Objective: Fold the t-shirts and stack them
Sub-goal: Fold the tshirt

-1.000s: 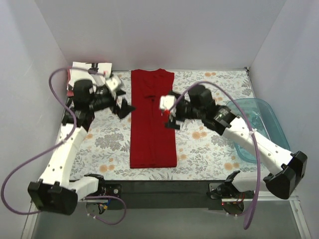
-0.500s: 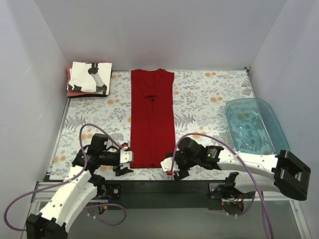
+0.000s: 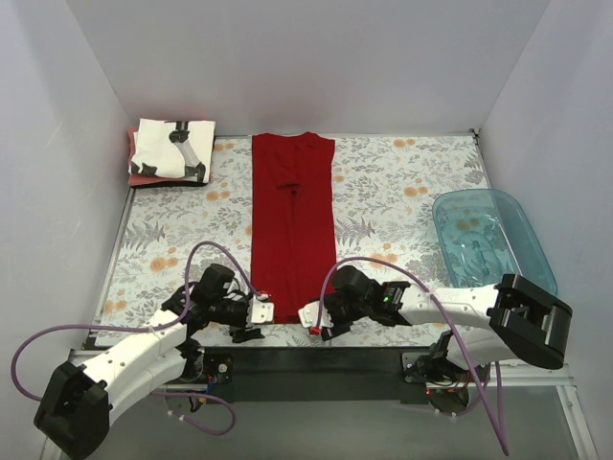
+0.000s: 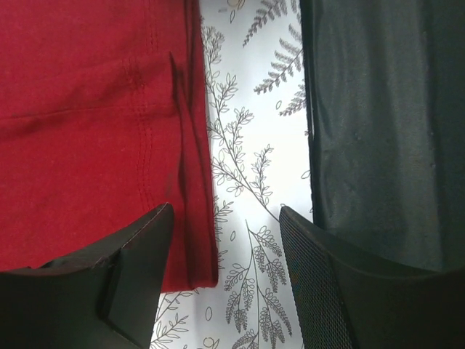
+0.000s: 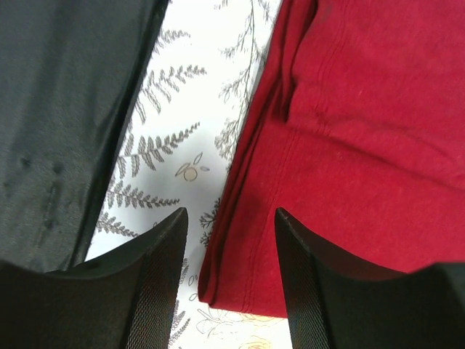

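The grey floral-clothed tabletop (image 3: pixel 402 201) carries the long dark red cloth t-shirt (image 3: pixel 292 220), a strip running away from my grippers. Its near corners lie between the spread fingers of my left gripper (image 4: pixel 225 283) and right gripper (image 5: pixel 231 283), apparently ungripped. Far beyond the left gripper, the white black-blotched t-shirt (image 3: pixel 172 149) tops the reddish-pink t-shirt (image 3: pixel 139 177).

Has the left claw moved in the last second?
Yes. The left gripper came down from beside the far half of the dark red t-shirt to its near left corner.
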Controlling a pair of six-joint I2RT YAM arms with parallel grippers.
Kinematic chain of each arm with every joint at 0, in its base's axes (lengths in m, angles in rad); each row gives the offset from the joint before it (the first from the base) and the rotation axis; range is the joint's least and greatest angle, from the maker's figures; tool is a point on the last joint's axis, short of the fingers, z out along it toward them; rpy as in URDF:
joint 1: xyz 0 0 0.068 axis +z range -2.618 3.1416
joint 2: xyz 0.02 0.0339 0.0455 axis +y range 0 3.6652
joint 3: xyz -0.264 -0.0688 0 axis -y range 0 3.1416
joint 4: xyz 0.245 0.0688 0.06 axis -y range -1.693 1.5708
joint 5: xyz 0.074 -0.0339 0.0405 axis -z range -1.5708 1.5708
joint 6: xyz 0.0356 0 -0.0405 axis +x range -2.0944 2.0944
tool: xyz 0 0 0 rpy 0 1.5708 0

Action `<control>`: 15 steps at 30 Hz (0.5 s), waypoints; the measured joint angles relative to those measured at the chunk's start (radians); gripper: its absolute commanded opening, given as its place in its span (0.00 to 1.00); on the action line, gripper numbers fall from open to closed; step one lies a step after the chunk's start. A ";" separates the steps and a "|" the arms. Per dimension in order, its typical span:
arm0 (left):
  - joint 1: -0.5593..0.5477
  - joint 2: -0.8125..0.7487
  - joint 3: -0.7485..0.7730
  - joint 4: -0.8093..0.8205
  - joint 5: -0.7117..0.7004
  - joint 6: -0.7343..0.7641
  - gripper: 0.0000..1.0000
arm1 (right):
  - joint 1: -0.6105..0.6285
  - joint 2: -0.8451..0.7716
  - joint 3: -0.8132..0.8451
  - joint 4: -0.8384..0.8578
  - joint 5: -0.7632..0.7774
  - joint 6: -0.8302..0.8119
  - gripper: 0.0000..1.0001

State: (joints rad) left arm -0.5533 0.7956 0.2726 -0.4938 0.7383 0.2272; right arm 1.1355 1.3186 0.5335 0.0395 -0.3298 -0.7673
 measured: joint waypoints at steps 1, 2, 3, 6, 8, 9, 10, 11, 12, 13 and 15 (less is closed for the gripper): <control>-0.013 0.002 -0.007 0.015 -0.015 -0.005 0.59 | 0.000 0.006 -0.004 0.005 0.008 -0.001 0.56; -0.026 0.007 -0.013 0.032 -0.028 -0.008 0.59 | 0.000 0.013 -0.009 0.009 0.015 -0.001 0.55; -0.035 0.013 -0.018 0.048 -0.042 -0.014 0.59 | 0.000 0.019 -0.013 0.011 0.021 -0.001 0.54; -0.051 0.036 -0.022 0.087 -0.069 -0.026 0.58 | 0.000 0.027 -0.015 0.024 0.030 0.000 0.46; -0.053 0.043 -0.022 0.114 -0.084 -0.031 0.58 | 0.000 0.035 -0.015 0.035 0.040 0.002 0.35; -0.054 0.047 -0.022 0.124 -0.091 -0.032 0.57 | 0.002 0.040 -0.015 0.041 0.044 0.003 0.31; -0.054 0.052 -0.022 0.136 -0.097 -0.034 0.56 | 0.003 0.045 -0.015 0.046 0.046 0.006 0.25; -0.054 0.058 -0.022 0.145 -0.101 -0.037 0.56 | 0.003 0.048 -0.014 0.048 0.049 0.010 0.11; -0.054 0.064 -0.022 0.156 -0.103 -0.040 0.55 | 0.004 0.051 -0.014 0.050 0.052 0.010 0.06; -0.055 0.072 -0.022 0.164 -0.104 -0.042 0.54 | 0.004 0.055 -0.014 0.052 0.056 0.015 0.04; -0.055 0.089 -0.021 0.182 -0.103 -0.046 0.50 | 0.004 0.063 -0.012 0.061 0.062 0.027 0.01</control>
State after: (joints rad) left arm -0.6086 0.8848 0.2512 -0.3119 0.6350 0.1810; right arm 1.1393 1.3811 0.5217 0.1001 -0.2680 -0.7403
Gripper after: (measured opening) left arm 0.538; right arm 0.046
